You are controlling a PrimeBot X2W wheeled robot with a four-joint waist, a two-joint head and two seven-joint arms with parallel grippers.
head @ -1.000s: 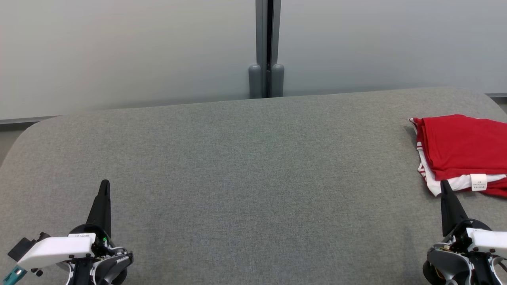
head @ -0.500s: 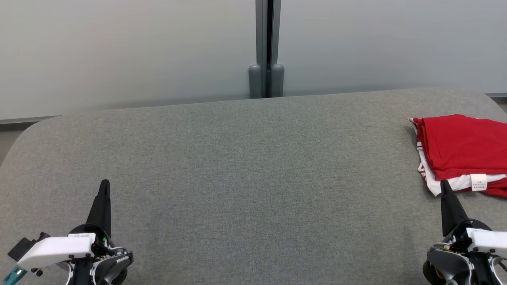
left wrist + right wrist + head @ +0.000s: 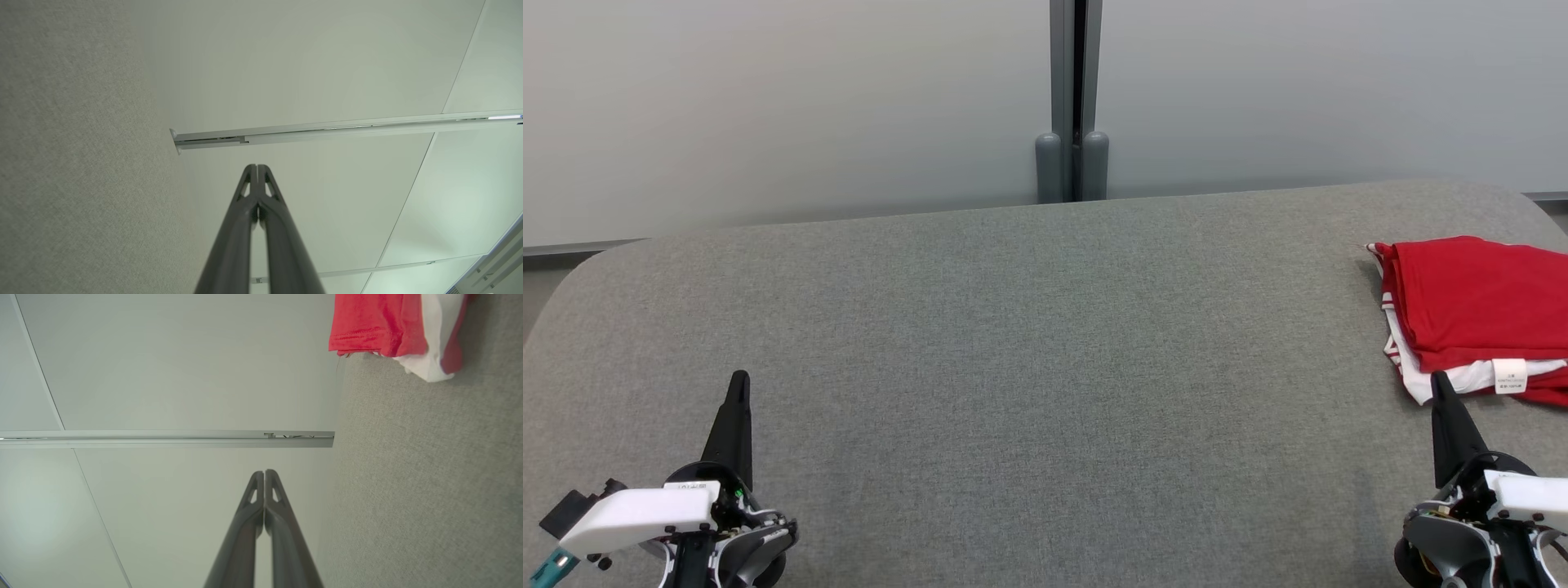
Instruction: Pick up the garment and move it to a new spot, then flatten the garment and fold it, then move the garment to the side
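Nothing has moved since a second ago: we find both arms and the cloth exactly where they were. The folded red fabric garment (image 3: 1478,298) with white striped trim lies flat at the far right of the grey fabric-covered counter (image 3: 1045,343), its right part cut off by the edge of the head view. A small white label (image 3: 1510,376) shows on its near edge, on the white layer under the red one.

Nearest to it is the right end effector (image 3: 1437,382). In the head view its dark tip points at the garment's near left corner and meets the white hem. In the right wrist view the garment (image 3: 376,322) sits at the upper right, apart from the tips of the right end effector (image 3: 264,473), with bare grey cloth between them. There we see the two fingers pressed together along their length, gripping nothing.

The left end effector (image 3: 738,382) stands at the lower left of the head view, well apart from the garment, with the whole width of the counter between them. In the left wrist view the left end effector (image 3: 257,167) likewise has its fingers closed tip to tip, with nothing between them.

Beyond the counter's far edge we see pale wall panels and a grey upright post (image 3: 1074,98) with two rounded feet.
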